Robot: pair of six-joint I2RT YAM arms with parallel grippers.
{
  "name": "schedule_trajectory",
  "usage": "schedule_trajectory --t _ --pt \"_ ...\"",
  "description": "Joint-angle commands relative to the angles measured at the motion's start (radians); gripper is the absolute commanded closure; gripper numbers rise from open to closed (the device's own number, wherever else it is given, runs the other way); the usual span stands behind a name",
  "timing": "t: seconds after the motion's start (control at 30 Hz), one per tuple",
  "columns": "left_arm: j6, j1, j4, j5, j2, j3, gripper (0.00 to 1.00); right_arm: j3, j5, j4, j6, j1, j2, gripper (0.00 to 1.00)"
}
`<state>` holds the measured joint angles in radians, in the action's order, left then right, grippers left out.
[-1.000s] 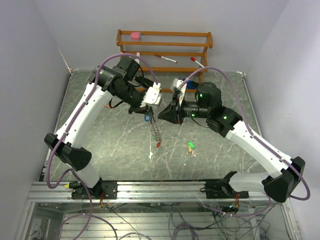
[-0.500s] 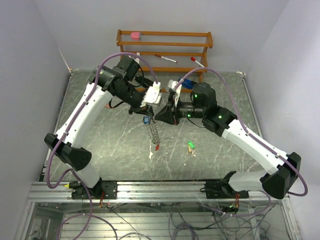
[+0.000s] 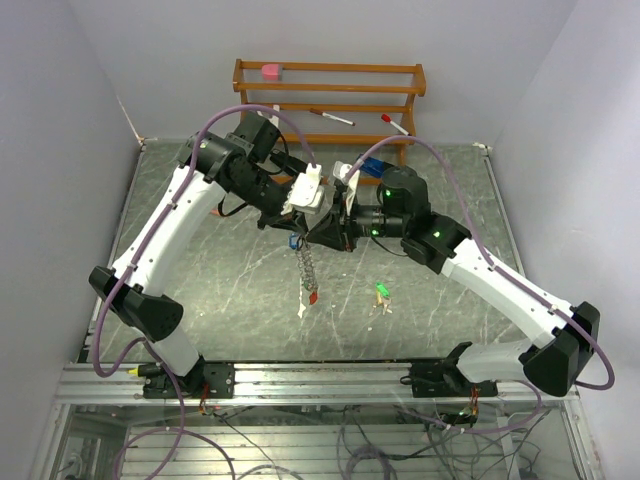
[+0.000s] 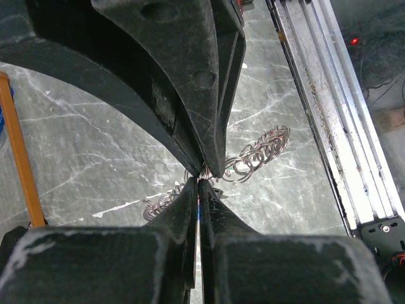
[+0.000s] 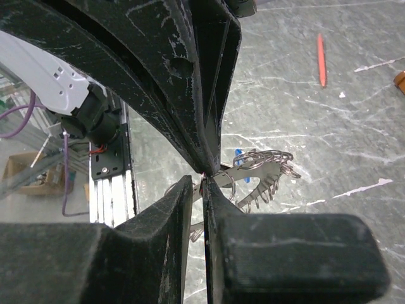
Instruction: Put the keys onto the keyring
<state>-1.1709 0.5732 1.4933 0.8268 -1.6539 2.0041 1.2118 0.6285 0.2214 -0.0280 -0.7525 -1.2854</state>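
Observation:
My left gripper (image 3: 299, 222) is shut on the top of the keyring (image 3: 307, 265), a bunch of silver rings hanging above the table with a blue key (image 3: 293, 240) near the top and a red tag (image 3: 315, 297) at the bottom. My right gripper (image 3: 314, 236) meets it tip to tip, jaws nearly together on a thin silver ring (image 5: 253, 176). In the right wrist view the rings (image 5: 262, 155) fan out just past my right gripper (image 5: 201, 180). The left gripper (image 4: 201, 182) shows no gap between its fingers. A green key (image 3: 381, 291) lies on the table.
A wooden rack (image 3: 330, 88) stands at the back, holding a pink block (image 3: 270, 71) and two pens (image 3: 330, 117). A white scrap (image 3: 301, 311) lies under the hanging rings. A red pen (image 5: 321, 60) lies on the marble top. The metal rail (image 3: 300, 380) runs along the near edge.
My right gripper has moved slightly left, closer to the left gripper's tips. The left arm and the hanging keyring have stayed in place.

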Motion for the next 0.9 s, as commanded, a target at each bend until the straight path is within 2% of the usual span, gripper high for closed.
schedule_trajectory --t 0.0,0.23,0.53,0.7,0.87 --pt "0.007 0.006 -0.042 0.04 0.024 0.001 0.93 0.014 0.006 -0.045 -0.021 -0.017 -0.001 0.87" --pt "0.018 0.006 -0.05 0.032 0.031 0.002 0.93 0.011 0.01 -0.05 -0.024 -0.02 -0.011 0.89" --pt "0.037 0.006 -0.067 0.041 0.036 0.016 0.93 -0.004 0.003 -0.064 -0.038 -0.021 -0.008 1.0" --pt "0.051 0.006 -0.085 0.036 0.044 0.006 0.93 -0.006 0.003 -0.066 -0.043 -0.021 -0.006 1.0" --pt "0.119 0.007 -0.186 0.003 0.083 -0.057 0.92 -0.018 0.0 -0.07 -0.056 -0.022 0.01 1.0"
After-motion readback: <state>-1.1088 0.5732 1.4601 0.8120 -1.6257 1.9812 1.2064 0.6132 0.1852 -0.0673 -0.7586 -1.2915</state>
